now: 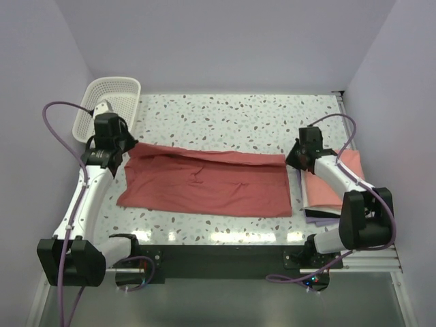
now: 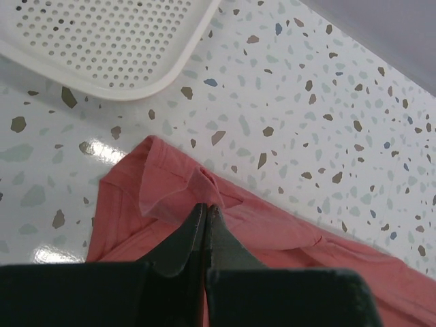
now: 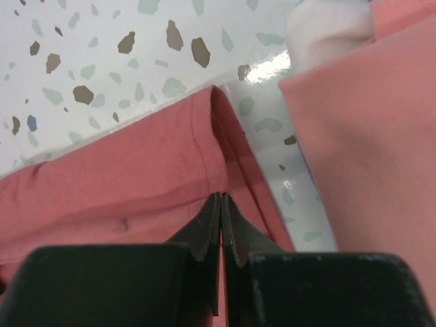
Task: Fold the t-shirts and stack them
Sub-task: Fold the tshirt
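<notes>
A dusty red t-shirt (image 1: pixel 211 184) lies spread as a long band across the middle of the table. My left gripper (image 1: pixel 129 147) is shut on its far left corner; in the left wrist view the closed tips (image 2: pixel 205 208) pinch a raised fold of the red cloth (image 2: pixel 272 231). My right gripper (image 1: pixel 290 159) is shut on the far right corner; in the right wrist view the tips (image 3: pixel 221 197) pinch the hemmed edge of the red cloth (image 3: pixel 102 184). A folded salmon pink t-shirt (image 1: pixel 325 191) lies at the right, partly under my right arm, and it also shows in the right wrist view (image 3: pixel 368 136).
A white lattice basket (image 1: pixel 116 95) stands at the far left corner, close behind my left gripper, and its rim shows in the left wrist view (image 2: pixel 170 75). A pale lavender layer (image 1: pixel 317 218) sticks out under the pink shirt. Walls enclose the table on three sides.
</notes>
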Controlling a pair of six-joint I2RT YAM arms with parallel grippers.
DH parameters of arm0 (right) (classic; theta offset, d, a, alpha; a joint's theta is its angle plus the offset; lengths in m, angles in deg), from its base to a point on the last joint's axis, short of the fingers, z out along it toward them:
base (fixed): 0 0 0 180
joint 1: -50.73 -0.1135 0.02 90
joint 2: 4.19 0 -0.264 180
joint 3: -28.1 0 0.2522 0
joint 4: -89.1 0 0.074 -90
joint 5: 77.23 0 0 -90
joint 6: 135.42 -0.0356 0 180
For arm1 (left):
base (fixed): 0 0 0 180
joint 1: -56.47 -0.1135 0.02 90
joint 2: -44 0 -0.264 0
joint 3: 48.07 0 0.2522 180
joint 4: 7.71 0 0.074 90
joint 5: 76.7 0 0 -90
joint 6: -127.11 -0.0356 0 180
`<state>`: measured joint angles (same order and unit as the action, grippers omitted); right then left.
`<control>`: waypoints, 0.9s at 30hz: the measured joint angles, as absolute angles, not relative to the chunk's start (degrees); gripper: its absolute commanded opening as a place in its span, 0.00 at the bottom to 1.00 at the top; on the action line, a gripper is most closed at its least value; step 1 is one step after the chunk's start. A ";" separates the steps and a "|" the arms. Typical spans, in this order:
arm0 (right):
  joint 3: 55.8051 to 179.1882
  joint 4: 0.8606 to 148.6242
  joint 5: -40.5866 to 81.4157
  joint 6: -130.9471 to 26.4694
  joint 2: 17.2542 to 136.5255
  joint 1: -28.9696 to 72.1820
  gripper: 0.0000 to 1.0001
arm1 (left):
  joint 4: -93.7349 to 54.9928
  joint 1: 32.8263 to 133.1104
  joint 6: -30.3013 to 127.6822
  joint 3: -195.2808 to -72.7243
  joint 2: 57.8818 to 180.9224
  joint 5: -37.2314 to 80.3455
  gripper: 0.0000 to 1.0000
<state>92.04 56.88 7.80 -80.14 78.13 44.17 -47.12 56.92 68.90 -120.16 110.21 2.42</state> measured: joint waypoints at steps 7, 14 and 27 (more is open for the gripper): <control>89.85 56.60 7.87 -79.68 76.34 44.14 0.00 | -48.48 56.85 67.46 -114.61 105.01 4.02 0.00; 86.92 56.66 8.33 -79.66 73.17 44.17 0.00 | -50.21 56.74 67.46 -109.69 104.00 5.55 0.00; 84.52 56.25 9.55 -79.42 70.37 44.14 0.00 | -52.04 53.46 67.42 -109.45 101.56 6.66 0.00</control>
